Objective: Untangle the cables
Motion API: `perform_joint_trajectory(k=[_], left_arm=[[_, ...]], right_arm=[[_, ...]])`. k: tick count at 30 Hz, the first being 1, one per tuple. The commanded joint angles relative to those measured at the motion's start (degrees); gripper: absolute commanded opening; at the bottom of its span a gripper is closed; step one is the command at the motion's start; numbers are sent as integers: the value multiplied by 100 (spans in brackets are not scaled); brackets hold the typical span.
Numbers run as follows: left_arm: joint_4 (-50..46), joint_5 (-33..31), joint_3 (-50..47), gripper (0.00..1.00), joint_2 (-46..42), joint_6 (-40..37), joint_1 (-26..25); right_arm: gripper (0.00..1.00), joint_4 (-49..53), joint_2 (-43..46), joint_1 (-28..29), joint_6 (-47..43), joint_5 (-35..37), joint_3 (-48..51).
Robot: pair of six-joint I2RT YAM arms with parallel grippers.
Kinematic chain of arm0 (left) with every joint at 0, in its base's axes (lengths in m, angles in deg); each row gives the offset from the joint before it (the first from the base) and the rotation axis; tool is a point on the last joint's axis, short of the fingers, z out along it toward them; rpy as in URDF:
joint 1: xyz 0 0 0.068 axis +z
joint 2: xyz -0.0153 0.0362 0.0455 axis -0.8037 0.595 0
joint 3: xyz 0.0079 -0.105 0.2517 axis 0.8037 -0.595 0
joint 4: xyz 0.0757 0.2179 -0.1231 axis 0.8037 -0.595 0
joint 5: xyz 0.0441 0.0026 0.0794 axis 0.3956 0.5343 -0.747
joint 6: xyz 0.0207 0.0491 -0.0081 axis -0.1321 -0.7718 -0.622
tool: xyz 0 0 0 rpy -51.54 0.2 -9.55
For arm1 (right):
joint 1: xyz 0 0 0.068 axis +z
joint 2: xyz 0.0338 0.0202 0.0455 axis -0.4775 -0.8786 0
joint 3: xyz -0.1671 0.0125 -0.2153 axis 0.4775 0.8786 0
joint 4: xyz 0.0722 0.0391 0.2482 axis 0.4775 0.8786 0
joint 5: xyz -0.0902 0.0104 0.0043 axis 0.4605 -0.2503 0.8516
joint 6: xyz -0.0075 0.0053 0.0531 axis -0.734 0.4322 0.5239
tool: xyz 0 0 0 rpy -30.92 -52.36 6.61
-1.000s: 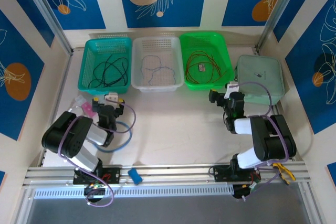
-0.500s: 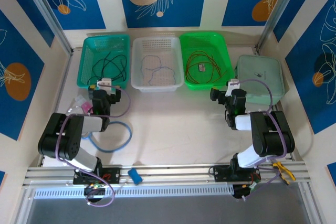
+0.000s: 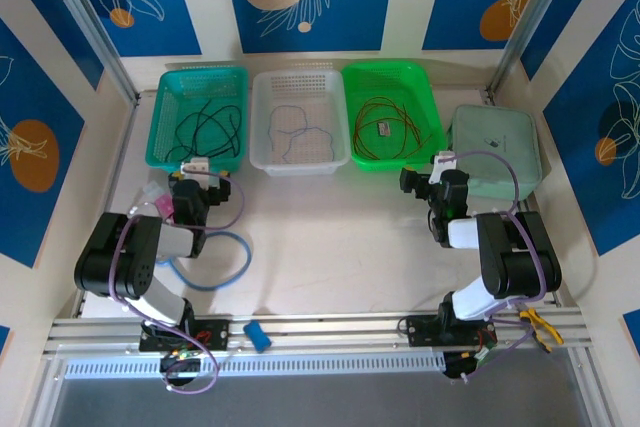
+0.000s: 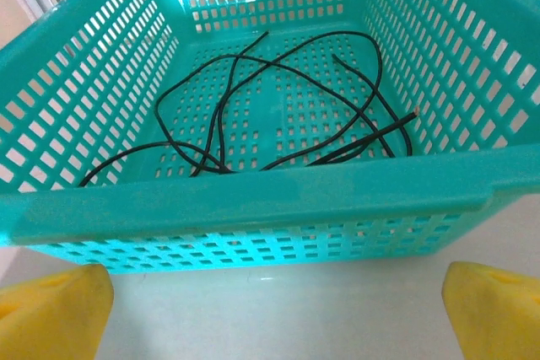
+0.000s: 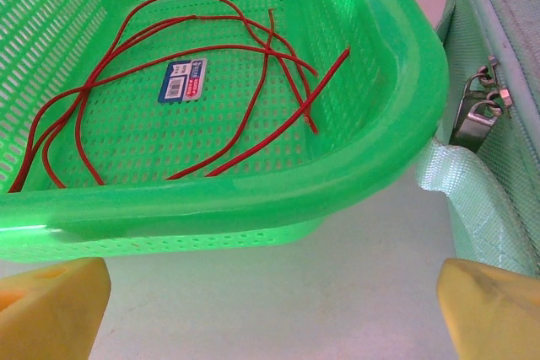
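The cables lie apart in three baskets at the back of the table. Black cable [image 3: 205,130] [image 4: 278,107] is loosely looped in the teal basket [image 3: 160,127] [image 4: 253,196]. A pale grey-blue cable [image 3: 298,132] rests in the white basket [image 3: 262,127]. Red and brown-orange cable [image 3: 385,127] [image 5: 194,82] sits in the green basket [image 3: 432,112] [image 5: 253,183]. My left gripper [image 3: 200,177] [image 4: 274,309] stands open just before the teal basket's near wall, holding nothing. My right gripper [image 3: 432,177] [image 5: 274,309] is open and empty at the green basket's near right corner.
A thick light-blue hose [image 3: 225,262] loops on the table beside the left arm. A pale green zipped bag [image 3: 495,152] [image 5: 498,82] lies right of the green basket, close to my right gripper. A small blue object [image 3: 258,335] sits on the front rail.
My left gripper swung forward to face the teal basket, then settled slightly back. The right gripper shifted only a little toward the green basket. Both stayed open.
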Motion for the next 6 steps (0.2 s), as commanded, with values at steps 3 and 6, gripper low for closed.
perform_joint_trajectory(k=[3,6], left_arm=[[-76,-11,42,100,-4,66,51],[-25,-4,2,100,-13,72,51]], right_arm=[[99,15,-5,-19,-42,-84,-133],[99,-26,12,-3,-45,-79,-103]])
